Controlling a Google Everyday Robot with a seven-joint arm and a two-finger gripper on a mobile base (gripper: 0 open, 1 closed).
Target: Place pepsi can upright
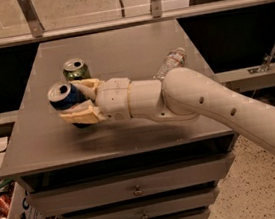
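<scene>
The dark blue pepsi can (pixel 64 96) is held in my gripper (pixel 82 101) over the left part of the grey table top (pixel 130 127). The can is tilted, with its silver top facing up and to the left. My cream fingers (pixel 81 118) close around its body from the right. Its lower end is hidden behind the fingers, so I cannot tell whether it touches the table. My white arm reaches in from the lower right.
A green can (pixel 76 69) stands upright just behind the gripper. A clear plastic bottle (pixel 170 63) lies on its side behind the arm at the right. Drawers sit under the table top. A box with cans is on the floor at the lower left.
</scene>
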